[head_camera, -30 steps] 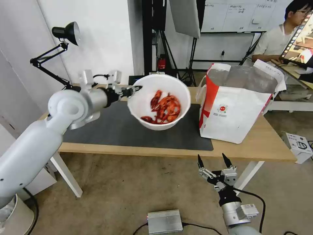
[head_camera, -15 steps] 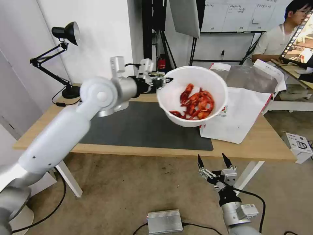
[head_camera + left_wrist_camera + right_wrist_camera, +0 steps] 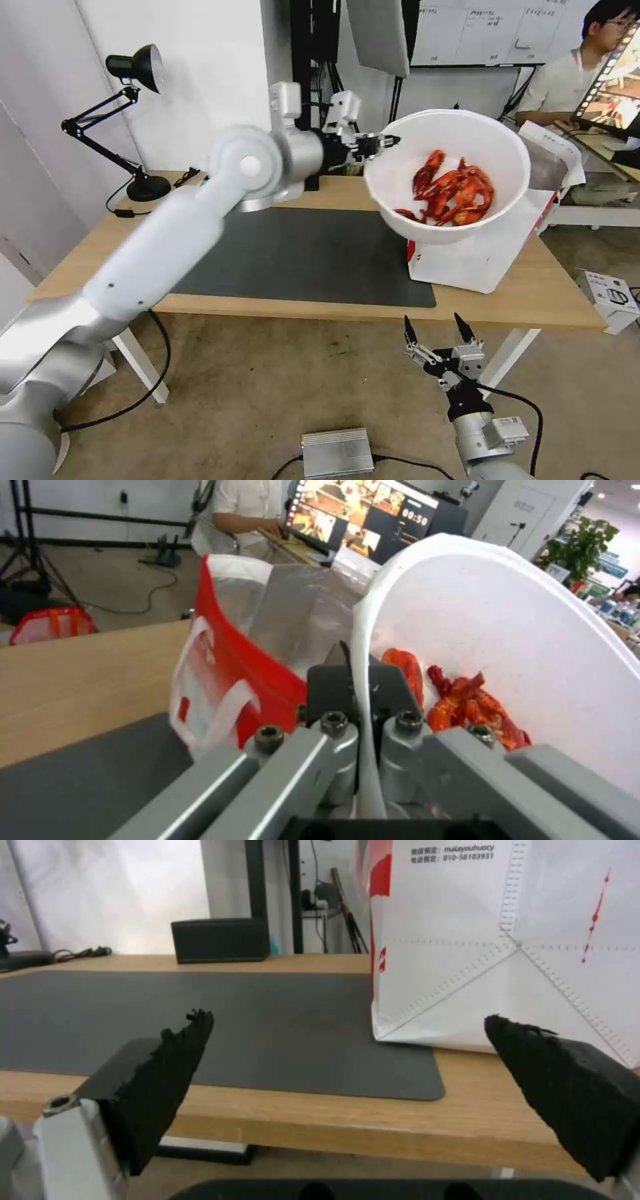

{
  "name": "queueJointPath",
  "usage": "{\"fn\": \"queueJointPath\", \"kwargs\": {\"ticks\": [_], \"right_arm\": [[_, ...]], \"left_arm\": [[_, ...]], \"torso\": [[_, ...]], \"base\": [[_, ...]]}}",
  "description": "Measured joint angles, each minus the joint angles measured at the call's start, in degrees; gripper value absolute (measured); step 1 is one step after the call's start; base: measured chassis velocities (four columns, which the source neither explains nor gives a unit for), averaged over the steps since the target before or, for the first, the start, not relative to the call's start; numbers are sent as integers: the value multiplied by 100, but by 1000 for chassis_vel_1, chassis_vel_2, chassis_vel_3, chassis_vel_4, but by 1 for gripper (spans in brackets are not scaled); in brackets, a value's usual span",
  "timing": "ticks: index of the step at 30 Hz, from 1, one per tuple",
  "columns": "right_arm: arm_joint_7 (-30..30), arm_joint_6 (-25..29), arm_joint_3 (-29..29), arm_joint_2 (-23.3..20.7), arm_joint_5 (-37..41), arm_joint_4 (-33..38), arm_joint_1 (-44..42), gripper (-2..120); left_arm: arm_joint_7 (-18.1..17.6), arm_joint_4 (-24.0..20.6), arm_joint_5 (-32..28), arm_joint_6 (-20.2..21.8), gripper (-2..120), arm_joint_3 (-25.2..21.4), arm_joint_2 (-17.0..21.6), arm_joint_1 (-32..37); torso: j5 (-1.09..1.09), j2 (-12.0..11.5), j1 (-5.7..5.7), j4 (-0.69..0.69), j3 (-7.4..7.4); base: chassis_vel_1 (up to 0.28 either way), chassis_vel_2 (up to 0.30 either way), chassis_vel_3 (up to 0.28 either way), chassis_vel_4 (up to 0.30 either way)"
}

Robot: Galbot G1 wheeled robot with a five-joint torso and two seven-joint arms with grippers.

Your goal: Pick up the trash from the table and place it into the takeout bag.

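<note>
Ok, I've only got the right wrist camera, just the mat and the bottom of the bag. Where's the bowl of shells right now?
Observer: The white bowl is raised off the table, up by the top of the takeout bag and tilted toward the head camera.
Operator: What's holding it?
Observer: The left gripper pinches its rim, one finger inside and one outside.
Operator: Are the contents in there?
Observer: Yes, the red shells lie piled against the bowl's lower side.
Operator: Is the bag's mouth open?
Observer: Yes, it stands open with the silver lining showing.
</note>
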Motion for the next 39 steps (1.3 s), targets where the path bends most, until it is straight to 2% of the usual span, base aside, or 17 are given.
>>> {"fn": "queueJointPath", "kwargs": {"ticks": [1,3,7,10,22,25,32,34,36,39], "right_arm": [[0,0,0,0,0,0,0,100],[0,0,0,0,0,0,0,100],[0,0,0,0,0,0,0,100],[0,0,0,0,0,0,1,100],[0,0,0,0,0,0,0,100],[0,0,0,0,0,0,0,100],[0,0,0,0,0,0,0,100],[0,0,0,0,0,0,0,100],[0,0,0,0,0,0,0,100],[0,0,0,0,0,0,0,100]], "left_arm": [[0,0,0,0,0,0,0,0],[2,302,127,-1,0,66,-305,-118],[12,548,252,-1,0,101,-568,-183],[62,856,451,-1,0,134,-923,-274],[188,1545,829,-61,0,124,-1605,-512],[81,1845,882,-92,0,91,-1910,-657],[-174,2306,955,-156,0,55,-2293,-839],[-174,2306,955,-156,0,55,-2293,-839],[-261,2662,1184,-255,0,13,-2522,-922],[-266,2810,1230,-320,0,63,-2533,-962]], "torso": [[0,0,0,0,0],[0,0,0,0,0],[0,0,0,0,0],[0,0,0,-1,0],[0,0,0,0,0],[0,0,0,0,0],[0,0,0,0,-1],[0,0,0,0,-1],[0,0,0,-1,-1],[-1,0,0,1,-1]], "base": [[0,0,0,0],[0,0,0,0],[0,0,0,0],[0,0,0,0],[0,0,0,0],[0,0,0,0],[0,0,0,0],[0,0,0,0],[0,0,0,0],[0,0,0,0]]}}
